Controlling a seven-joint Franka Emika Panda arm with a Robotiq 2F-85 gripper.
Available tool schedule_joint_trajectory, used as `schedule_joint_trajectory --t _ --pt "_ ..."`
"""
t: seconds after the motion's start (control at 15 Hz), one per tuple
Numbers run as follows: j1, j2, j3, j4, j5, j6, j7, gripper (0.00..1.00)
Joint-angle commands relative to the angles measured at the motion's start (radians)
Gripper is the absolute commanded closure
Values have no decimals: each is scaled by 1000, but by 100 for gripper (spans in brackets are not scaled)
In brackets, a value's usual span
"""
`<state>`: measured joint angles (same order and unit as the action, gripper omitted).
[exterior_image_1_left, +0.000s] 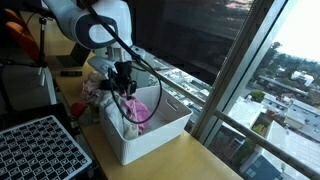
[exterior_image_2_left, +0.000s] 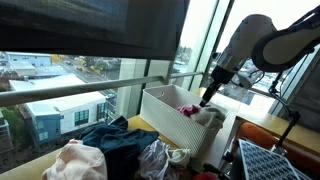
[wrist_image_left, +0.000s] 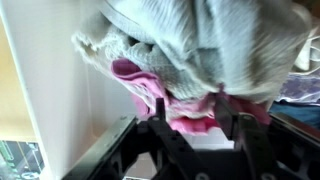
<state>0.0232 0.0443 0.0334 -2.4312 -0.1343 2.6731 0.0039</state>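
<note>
The pink cloth (wrist_image_left: 140, 85) lies inside the white bin (exterior_image_1_left: 150, 140), directly at the gripper (wrist_image_left: 197, 118). In the wrist view, a fold of the pink cloth fills the gap between the two fingers (wrist_image_left: 165, 128). The fingers stand spread apart, with no visible pinch on the fabric. In both exterior views the gripper (exterior_image_1_left: 125, 88) points down into the bin, at the level of its rim, with the pink cloth (exterior_image_1_left: 140, 110) just below and beside it.

A grey towel (wrist_image_left: 200, 45) lies against the pink cloth in the same bin and partly covers it. The bin wall (wrist_image_left: 60, 90) runs along one side of both cloths.

Count inside the bin: one pink cloth, one grey towel.

The bin (exterior_image_2_left: 160, 105) stands on a wooden table (exterior_image_1_left: 190, 160) next to a tall window (exterior_image_1_left: 240, 60). Count: one bin, one arm, one gripper (exterior_image_2_left: 207, 98).

Outside the bin, in an exterior view, a loose pile of clothes lies near it: one dark blue piece (exterior_image_2_left: 115, 140), one pale pink piece (exterior_image_2_left: 75, 160), one grey piece (exterior_image_2_left: 155, 158). One black-and-white patterned board sits beside the table, apart from the bin.
</note>
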Motion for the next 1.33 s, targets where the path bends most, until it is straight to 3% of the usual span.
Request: schedule_joint_trajectory --t 0.0,0.2,0.4,0.73,1.0,1.27 --pt "41 -25 25 3 -36 -2 45 12" --pt "89 -50 64 3 -66 -7 100 0" --pt "156 -44 131 35 -133 -12 203 0" --pt "271 107 218 205 -315 -49 378 0" --pt "342 244 189 336 -368 -60 366 0" --pt "352 402 139 476 -342 -57 266 0"
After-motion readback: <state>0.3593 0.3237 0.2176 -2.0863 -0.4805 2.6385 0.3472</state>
